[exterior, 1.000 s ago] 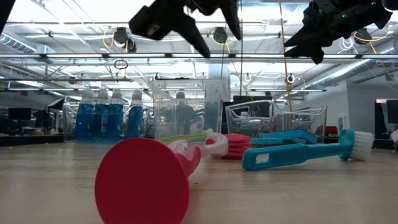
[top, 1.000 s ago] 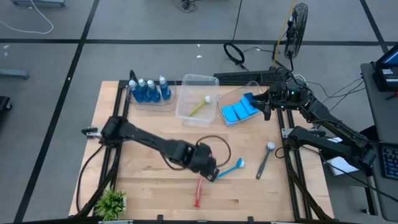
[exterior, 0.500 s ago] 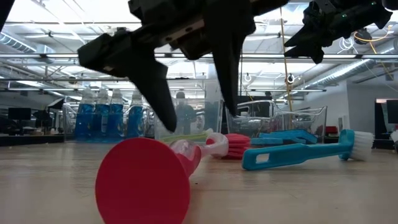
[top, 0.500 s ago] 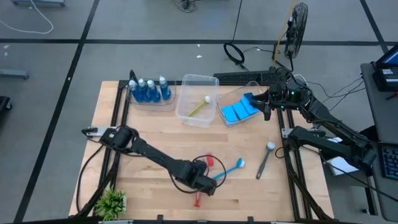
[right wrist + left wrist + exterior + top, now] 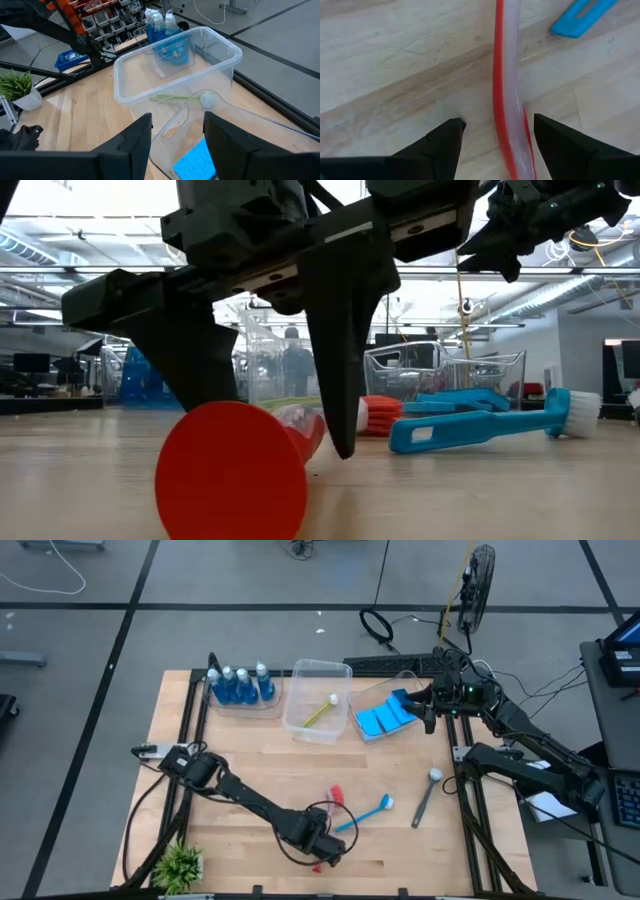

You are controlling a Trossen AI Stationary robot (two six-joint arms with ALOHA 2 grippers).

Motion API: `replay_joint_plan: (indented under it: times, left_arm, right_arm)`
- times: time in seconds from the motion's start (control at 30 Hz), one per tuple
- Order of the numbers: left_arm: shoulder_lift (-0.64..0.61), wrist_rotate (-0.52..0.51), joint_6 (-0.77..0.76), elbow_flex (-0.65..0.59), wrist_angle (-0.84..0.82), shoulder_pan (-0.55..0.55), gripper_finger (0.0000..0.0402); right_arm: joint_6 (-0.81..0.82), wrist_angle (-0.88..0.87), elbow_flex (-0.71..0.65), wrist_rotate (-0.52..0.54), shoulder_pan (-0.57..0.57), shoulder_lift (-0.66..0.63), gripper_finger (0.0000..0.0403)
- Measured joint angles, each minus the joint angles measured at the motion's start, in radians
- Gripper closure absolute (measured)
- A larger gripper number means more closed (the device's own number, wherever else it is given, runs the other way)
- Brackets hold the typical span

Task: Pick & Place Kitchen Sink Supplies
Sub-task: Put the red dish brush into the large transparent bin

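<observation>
In the high view the left arm reaches from the left edge of the table (image 5: pixel 250 770) diagonally down toward the lower centre, its left end effector (image 5: pixel 322 852) lowered over the handle of the red brush (image 5: pixel 333 798). The left wrist view shows the two dark fingers (image 5: pixel 440 145) spread wide on either side of the red handle, not pinching it; the low view shows the fingertips down at the table surface beside the brush's round red end. At upper left stand the blue bottles (image 5: pixel 238 683) in a clear tub; the middle tub (image 5: pixel 318 700) holds the yellow-green brush (image 5: pixel 322 712). Right of the red brush lie the blue brush (image 5: pixel 365 813) and the grey brush (image 5: pixel 427 795), well apart from each other. Blue sponges (image 5: pixel 385 717) fill the right tub. The right end effector (image 5: pixel 430 712) hangs over that tub's right edge, fingers apart, holding nothing

A second ago the left end effector sat higher up the frame near the blue brush and narrower; it has since swung lower and opened. The right arm has not moved
</observation>
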Motion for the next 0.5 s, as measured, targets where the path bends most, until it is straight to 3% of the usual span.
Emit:
replay_joint_plan:
  times: [0.3, 0.5]
  left_arm:
    - [0.006, 0.011, -0.027, 0.001, 0.012, -0.005, 0.0158]
    - [0.008, 0.035, -0.046, 0.001, 0.009, -0.005, 0.0234]
  right_arm:
    - [0.0, 0.0, 0.0, 0.0, 0.0, 0.0, 0.0234]
    - [0.0, 0.0, 0.0, 0.0, 0.0, 0.0, 0.0234]
